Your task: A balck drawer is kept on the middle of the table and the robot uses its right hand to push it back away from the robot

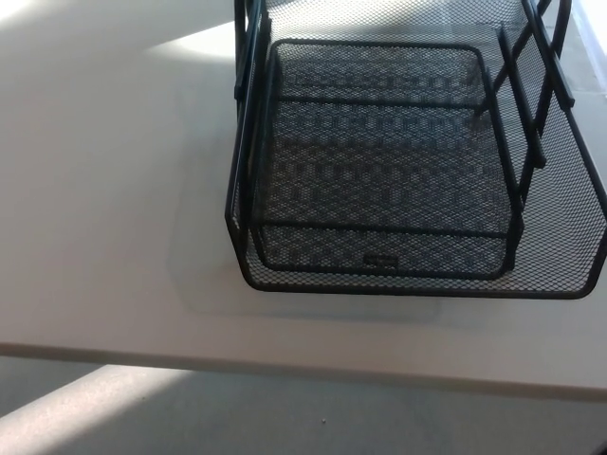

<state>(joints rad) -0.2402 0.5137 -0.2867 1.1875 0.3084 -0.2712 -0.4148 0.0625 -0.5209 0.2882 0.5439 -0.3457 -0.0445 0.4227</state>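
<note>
Office-like setting, plain white table (104, 209), black wire-mesh desk tray (408, 180) of the paper-filing kind, grey carpeted floor (285, 417) below

One black mesh drawer (379, 180) sits on one white table (104, 209).

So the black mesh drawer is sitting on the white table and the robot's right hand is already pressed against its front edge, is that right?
Not quite. The black mesh drawer does sit on the white table, but the head view shows no robot hand at all; nothing touches the drawer's front edge.
</note>
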